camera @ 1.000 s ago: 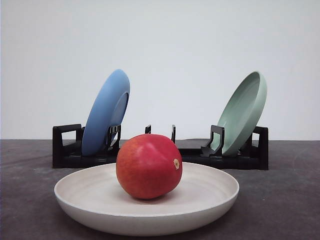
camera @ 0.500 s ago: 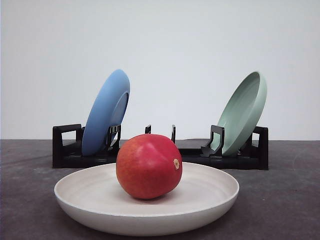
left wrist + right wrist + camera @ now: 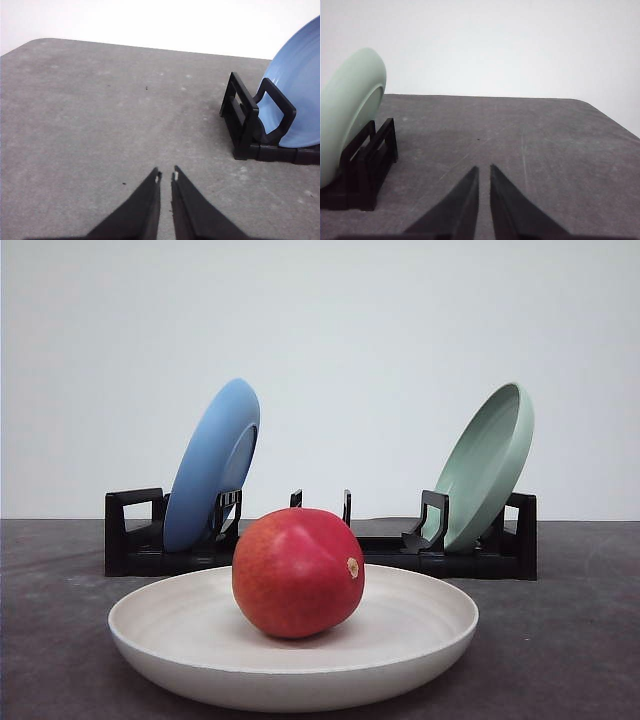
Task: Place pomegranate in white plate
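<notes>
- Object location: the pomegranate (image 3: 298, 572) rests inside the white plate (image 3: 160, 625), near its centre, touching the plate floor. The plate lies flat on the table (image 3: 560, 640) in front of the black rack (image 3: 135, 540).
- Rack contents: the blue plate (image 3: 210, 465) leans in the rack's left slot and the pale green plate (image 3: 488, 465) in its right slot. Both stand well behind the fruit.
- Task status: judged from this layout, placement is complete. No further transfer appears necessary.
- My left gripper (image 3: 166, 176): fingers nearly together with a thin gap between the tips, holding nothing, above bare table near the blue plate's end of the rack.
- My right gripper (image 3: 484, 170): fingers likewise drawn close with a narrow gap, holding nothing, above bare table beside the pale green plate.
- Handling estimate: the fruit looks firm, dense and moderately heavy. Its skin is smooth and slightly glossy, so I expect it could slip under a light pinch. It is roundish and may roll if nudged.
- Grasp point, should regrasping be required: across the widest part, fingers on opposite flanks.
- Orientation: the fruit is nearly spherical, slightly wider than tall, so no clear long axis. The small tan spot (image 3: 352, 567) faces the right and slightly toward the camera.
</notes>
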Tool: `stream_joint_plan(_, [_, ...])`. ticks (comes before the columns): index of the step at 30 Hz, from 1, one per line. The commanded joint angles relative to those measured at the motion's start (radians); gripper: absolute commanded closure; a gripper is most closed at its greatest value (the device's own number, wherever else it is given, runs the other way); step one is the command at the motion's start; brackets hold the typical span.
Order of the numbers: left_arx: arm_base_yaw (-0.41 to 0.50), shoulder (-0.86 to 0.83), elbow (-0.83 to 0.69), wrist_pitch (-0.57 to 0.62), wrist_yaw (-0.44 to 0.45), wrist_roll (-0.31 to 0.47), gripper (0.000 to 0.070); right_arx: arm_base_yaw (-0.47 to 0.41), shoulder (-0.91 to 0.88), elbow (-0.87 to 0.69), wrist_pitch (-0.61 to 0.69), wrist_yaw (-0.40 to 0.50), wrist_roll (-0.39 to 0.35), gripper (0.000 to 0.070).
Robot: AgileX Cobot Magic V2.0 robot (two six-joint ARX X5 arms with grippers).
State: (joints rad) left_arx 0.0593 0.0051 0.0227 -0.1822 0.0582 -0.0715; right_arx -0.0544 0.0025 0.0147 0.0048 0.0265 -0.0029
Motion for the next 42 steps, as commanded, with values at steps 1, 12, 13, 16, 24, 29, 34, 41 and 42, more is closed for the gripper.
stream_joint_plan(1, [0.001, 0.0, -0.01, -0.002, 0.002, -0.001, 0.0678, -0.001, 0.001, -0.004, 0.011, 0.0, 0.01, 0.0662])
stream_joint_plan(12, [0.001, 0.0, -0.01, -0.002, 0.002, -0.001, 0.0678, -0.001, 0.001, -0.004, 0.011, 0.0, 0.01, 0.0662])
stream_joint_plan(13, [0.001, 0.0, -0.01, -0.002, 0.002, -0.001, 0.0678, -0.001, 0.001, -0.004, 0.011, 0.0, 0.01, 0.0662])
stream_joint_plan(16, [0.001, 0.0, -0.01, -0.002, 0.002, -0.001, 0.0678, -0.001, 0.001, -0.004, 0.011, 0.0, 0.01, 0.0662])
stream_joint_plan(24, [0.001, 0.0, -0.01, -0.002, 0.002, -0.001, 0.0678, -0.001, 0.001, -0.004, 0.011, 0.0, 0.01, 0.0662])
stream_joint_plan(29, [0.001, 0.0, -0.01, -0.002, 0.002, -0.001, 0.0678, -0.001, 0.001, -0.004, 0.011, 0.0, 0.01, 0.0662])
stream_joint_plan(34, [0.001, 0.0, -0.01, -0.002, 0.002, -0.001, 0.0678, -0.001, 0.001, -0.004, 0.011, 0.0, 0.01, 0.0662])
stream_joint_plan(41, [0.001, 0.0, -0.01, -0.002, 0.002, -0.001, 0.0678, -0.001, 0.001, -0.004, 0.011, 0.0, 0.01, 0.0662])
stream_joint_plan(42, [0.001, 0.0, -0.01, -0.002, 0.002, -0.001, 0.0678, -0.001, 0.001, -0.004, 0.011, 0.0, 0.01, 0.0662])
